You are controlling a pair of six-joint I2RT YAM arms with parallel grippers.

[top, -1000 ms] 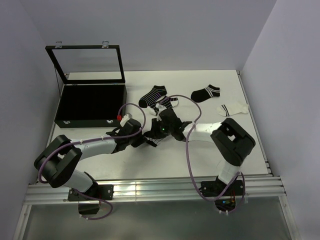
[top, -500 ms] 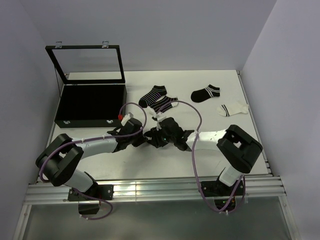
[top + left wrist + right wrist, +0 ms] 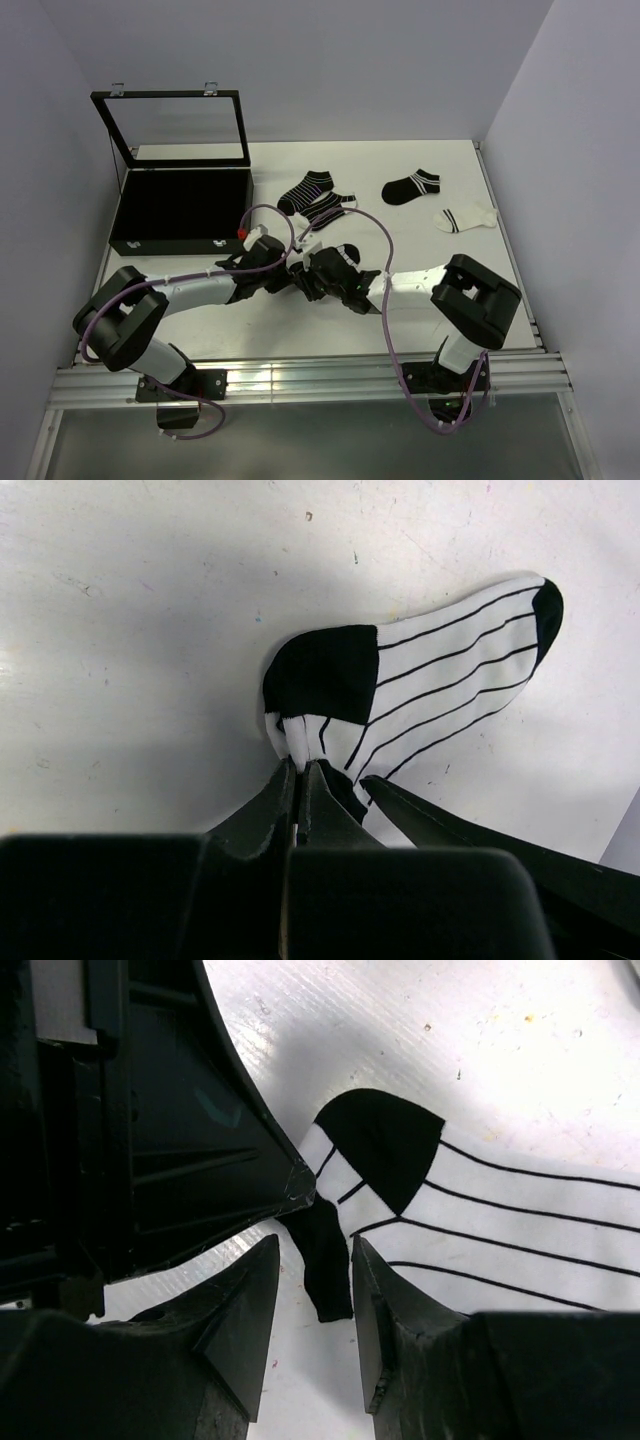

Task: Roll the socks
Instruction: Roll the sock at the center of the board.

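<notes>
A white sock with thin black stripes, black heel and black toe (image 3: pixel 440 670) lies flat on the table, and shows as well in the right wrist view (image 3: pixel 520 1230). My left gripper (image 3: pixel 300 765) is shut on this sock's cuff edge. My right gripper (image 3: pixel 315 1245) is open, its fingers on either side of the loose black cuff band (image 3: pixel 325 1255) without pinching it. From above, the left gripper (image 3: pixel 290 276) and the right gripper (image 3: pixel 314 278) meet tip to tip over the sock (image 3: pixel 345 252), hiding most of it.
Further back lie a black sock with white stripes (image 3: pixel 305 190), a striped sock (image 3: pixel 330 208), a black sock (image 3: pixel 411 186) and a white sock (image 3: pixel 465 217). A black case (image 3: pixel 180 205) with its lid up (image 3: pixel 175 128) stands at the back left.
My right gripper has shifted slightly toward the front of the table and opened its fingers around the cuff. The left gripper has kept its hold in place.
</notes>
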